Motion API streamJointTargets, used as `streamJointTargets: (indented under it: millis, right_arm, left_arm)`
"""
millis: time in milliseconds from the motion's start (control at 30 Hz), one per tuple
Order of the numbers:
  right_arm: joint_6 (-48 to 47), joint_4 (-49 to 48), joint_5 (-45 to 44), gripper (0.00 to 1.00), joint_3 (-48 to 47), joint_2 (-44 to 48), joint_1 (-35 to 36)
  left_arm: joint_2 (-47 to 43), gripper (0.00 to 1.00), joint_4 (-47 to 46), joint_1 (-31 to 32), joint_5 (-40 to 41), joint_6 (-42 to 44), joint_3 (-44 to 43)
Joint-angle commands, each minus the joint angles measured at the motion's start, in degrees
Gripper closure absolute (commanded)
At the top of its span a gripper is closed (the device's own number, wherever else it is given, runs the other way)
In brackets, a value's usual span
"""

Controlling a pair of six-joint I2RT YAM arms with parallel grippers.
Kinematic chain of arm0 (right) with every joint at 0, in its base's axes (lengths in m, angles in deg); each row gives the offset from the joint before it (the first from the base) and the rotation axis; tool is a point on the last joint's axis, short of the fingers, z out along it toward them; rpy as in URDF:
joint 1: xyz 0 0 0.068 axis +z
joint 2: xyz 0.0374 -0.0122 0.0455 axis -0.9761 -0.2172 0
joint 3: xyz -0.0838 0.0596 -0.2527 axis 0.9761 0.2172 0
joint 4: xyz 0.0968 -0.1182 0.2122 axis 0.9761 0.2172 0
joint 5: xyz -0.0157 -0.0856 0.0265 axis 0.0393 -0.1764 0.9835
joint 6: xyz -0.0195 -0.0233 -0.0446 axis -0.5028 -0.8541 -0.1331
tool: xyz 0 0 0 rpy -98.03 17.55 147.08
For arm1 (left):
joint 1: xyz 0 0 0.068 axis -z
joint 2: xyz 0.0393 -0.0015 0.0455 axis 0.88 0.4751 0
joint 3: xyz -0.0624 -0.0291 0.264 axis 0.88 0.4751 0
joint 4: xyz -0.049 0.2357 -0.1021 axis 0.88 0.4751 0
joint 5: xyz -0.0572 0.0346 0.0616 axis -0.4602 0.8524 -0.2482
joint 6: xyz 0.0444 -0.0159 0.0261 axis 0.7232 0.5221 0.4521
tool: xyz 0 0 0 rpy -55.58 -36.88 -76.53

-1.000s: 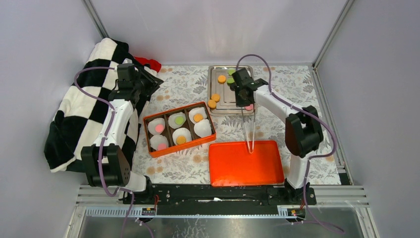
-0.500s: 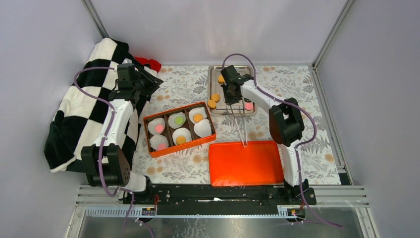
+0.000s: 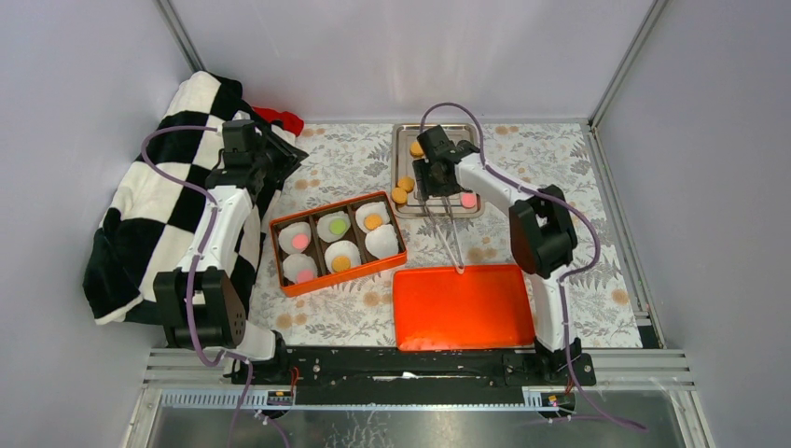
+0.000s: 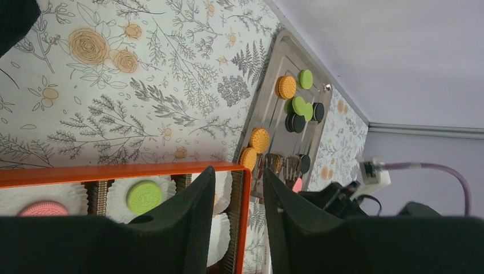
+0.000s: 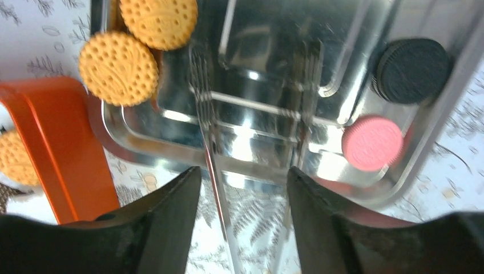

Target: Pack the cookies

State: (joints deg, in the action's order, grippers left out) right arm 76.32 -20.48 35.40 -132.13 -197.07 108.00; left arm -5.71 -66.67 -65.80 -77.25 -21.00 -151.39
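Loose cookies lie in the metal tray (image 3: 471,133): orange ones (image 5: 118,68), black ones (image 5: 412,69), a pink one (image 5: 373,142) and green ones (image 4: 299,105). The orange box (image 3: 347,276) holds white paper cups; two pink (image 3: 299,241), a green (image 3: 337,226) and two orange cookies (image 3: 372,221) sit in cups. My right gripper (image 3: 435,182) (image 5: 242,171) hangs over the tray's near edge, open. Both arms of the metal tongs (image 3: 451,238) (image 5: 212,148) run between its fingers, apart from them, with their tips in the tray. My left gripper (image 3: 272,154) (image 4: 238,188) is open and empty, left of the box.
An orange lid (image 3: 462,306) lies flat in front of the tray, with the tongs' far end over its back edge. A black-and-white checkered cloth (image 3: 159,205) is heaped at the left wall, with something red (image 3: 280,119) behind it. Grey walls close in the table.
My right arm carried the tongs leftward to the tray's front left part, then its jaws opened and the tongs' arms spread. The left arm has not moved.
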Motion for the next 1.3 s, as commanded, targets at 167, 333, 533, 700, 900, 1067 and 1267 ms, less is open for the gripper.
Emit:
streamJointTargets:
  millis: [167, 333, 533, 700, 900, 1067, 1267]
  right_arm:
    - [1.55, -2.27, -3.73, 0.3, 18.02, 22.06, 1.27]
    - [2.73, -3.77, 0.48, 0.27, 27.66, 27.21, 1.35]
    - [3.23, -4.51, 4.65, 0.23, 32.15, 27.22, 1.44]
    - [4.02, -7.38, 7.04, 0.18, 35.04, 25.14, 1.59]
    - [3.86, -8.12, 6.69, 0.18, 32.07, 17.56, 1.54]
    - [5.07, -7.58, 3.02, 0.24, 27.92, 12.09, 1.57]
    - [6.04, -5.99, 0.56, 0.7, 28.26, 10.82, 1.59]
  left_arm:
    - [0.14, 0.59, -1.21, 0.76, 0.13, 1.08, -1.96]
    - [0.58, 0.59, -1.23, 1.53, 0.13, 0.82, -1.98]
    - [0.46, 0.59, -0.47, 1.79, 0.79, 1.32, -2.48]
    - [0.42, 0.59, -0.07, 1.79, 0.83, 1.51, -2.5]
    - [0.57, 0.59, -0.09, 1.77, 0.85, 1.5, -2.3]
    - [0.88, 0.59, -0.29, 1.82, 0.79, 1.61, -1.87]
    - [1.5, 0.59, -0.44, 1.75, 0.57, 1.78, -1.71]
